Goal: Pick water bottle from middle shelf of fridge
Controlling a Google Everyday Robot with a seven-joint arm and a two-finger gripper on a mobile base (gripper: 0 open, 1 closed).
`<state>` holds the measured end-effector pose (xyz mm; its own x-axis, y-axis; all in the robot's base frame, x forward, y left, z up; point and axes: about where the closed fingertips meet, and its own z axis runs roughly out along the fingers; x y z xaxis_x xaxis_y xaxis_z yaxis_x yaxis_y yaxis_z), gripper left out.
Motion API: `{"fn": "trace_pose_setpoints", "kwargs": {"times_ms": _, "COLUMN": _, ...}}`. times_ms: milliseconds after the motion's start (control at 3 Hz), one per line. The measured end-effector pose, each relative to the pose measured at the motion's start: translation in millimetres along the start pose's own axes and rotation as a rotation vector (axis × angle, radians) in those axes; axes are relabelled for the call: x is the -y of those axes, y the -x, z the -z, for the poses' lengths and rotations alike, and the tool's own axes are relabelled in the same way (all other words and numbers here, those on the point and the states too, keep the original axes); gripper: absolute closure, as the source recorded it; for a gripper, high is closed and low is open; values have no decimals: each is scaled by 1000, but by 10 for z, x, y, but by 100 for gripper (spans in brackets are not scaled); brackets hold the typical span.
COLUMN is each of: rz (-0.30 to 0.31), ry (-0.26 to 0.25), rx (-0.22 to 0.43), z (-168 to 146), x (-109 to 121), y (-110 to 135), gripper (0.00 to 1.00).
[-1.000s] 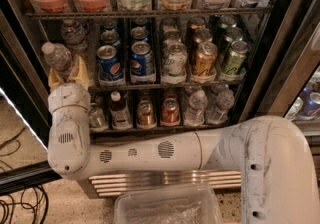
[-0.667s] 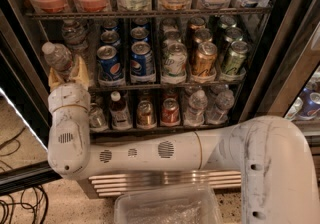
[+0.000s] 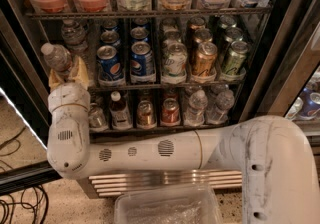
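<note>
- Nothing you can see has changed over the last second: the water bottle (image 3: 59, 58) is in the same spot at the left of the frame, with the same lean, and the arm (image 3: 150, 150) lies across the lower frame just as it did
- For the task, that reads as a pause at the grasp; the bottle has not yet come away from the middle shelf (image 3: 165, 86), so the pick is not done
- The bottle stands at the left end of that shelf, inside the fridge (image 3: 272, 53), just left of the blue Pepsi cans (image 3: 109, 63); it is tilted, with its white cap (image 3: 47, 48) leaning toward the upper left
- Don't confuse it with the second clear bottle (image 3: 74, 33) behind it, higher in the frame, which nothing touches
- The gripper (image 3: 66, 74) sits directly under the bottle at the left of the frame, pointing up from the wrist
- Its tan fingers (image 3: 80, 70) stand on either side of the bottle's lower body, narrowed onto it, and look to be clamping it; it holds nothing else
- The lean suggests the grip is low on a tall bottle, so you should draw it out slowly and keep clear of the Pepsi cans and the front rail
</note>
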<state>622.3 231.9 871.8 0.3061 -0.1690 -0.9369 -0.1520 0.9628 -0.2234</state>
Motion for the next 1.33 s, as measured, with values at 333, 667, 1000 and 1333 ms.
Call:
{"fn": "trace_pose_setpoints", "kwargs": {"times_ms": 333, "rz": -1, "ry": -4, "rx": 8, "z": -26, "x": 55, "y": 121, "gripper": 100}}
{"fn": "trace_pose_setpoints", "kwargs": {"times_ms": 667, "rz": -2, "ry": -10, "rx": 76, "z": -62, "x": 183, "y": 601, "gripper": 100}}
{"fn": "trace_pose_setpoints", "kwargs": {"times_ms": 1000, "rz": 4, "ry": -5, "rx": 164, "z": 42, "x": 214, "y": 1125, "gripper": 100}}
{"fn": "trace_pose_setpoints", "kwargs": {"times_ms": 1333, "rz": -13, "ry": 6, "rx": 190, "z": 393, "x": 149, "y": 1374, "gripper": 100}}
